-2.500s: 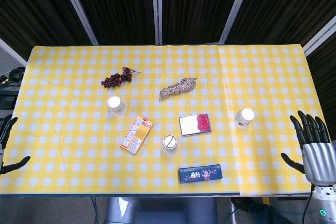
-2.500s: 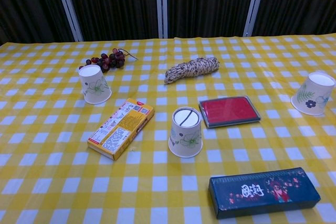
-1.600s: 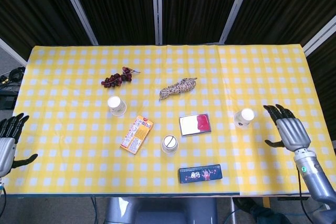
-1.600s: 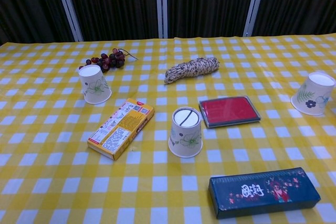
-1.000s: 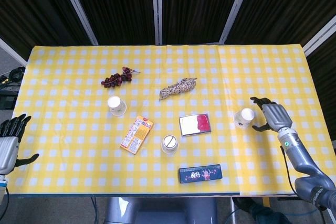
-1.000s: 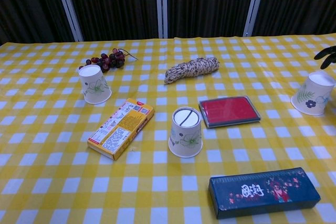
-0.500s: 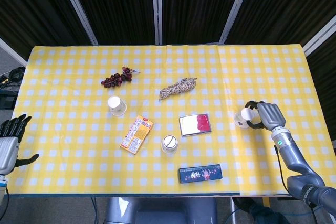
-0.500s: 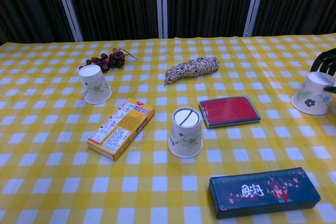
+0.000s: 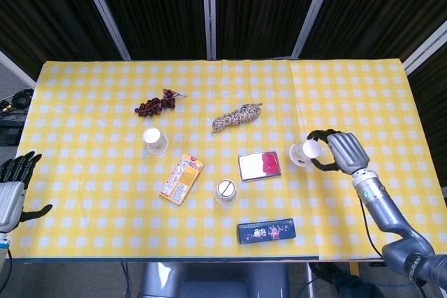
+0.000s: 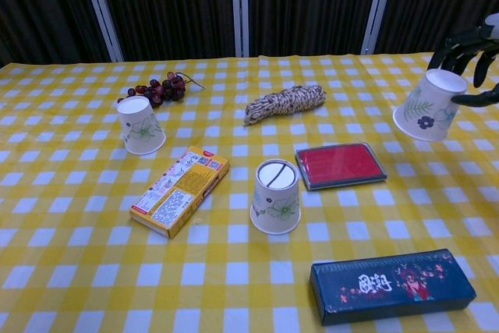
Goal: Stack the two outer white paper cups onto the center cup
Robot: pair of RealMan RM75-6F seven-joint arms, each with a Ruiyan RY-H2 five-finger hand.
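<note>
Three white paper cups with flower prints stand upside down. The center cup [image 9: 225,191] [image 10: 275,196] sits on the cloth near the front. The left cup [image 9: 155,140] [image 10: 141,124] rests beside the grapes. My right hand [image 9: 341,151] [image 10: 472,48] grips the right cup [image 9: 304,153] [image 10: 429,104] and holds it tilted, lifted off the table, to the right of the red pad. My left hand [image 9: 12,183] hangs open at the table's left front edge, holding nothing; the chest view does not show it.
On the yellow checked cloth lie a bunch of dark grapes [image 9: 156,103], a coil of rope [image 9: 237,117], a red ink pad [image 9: 259,165], an orange box [image 9: 181,179] and a dark pencil case [image 9: 266,231]. The red pad lies between the held cup and the center cup.
My right hand came in from the right front edge, closed on the right cup, lifted it and carried it left. The left hand sank slightly and then stayed.
</note>
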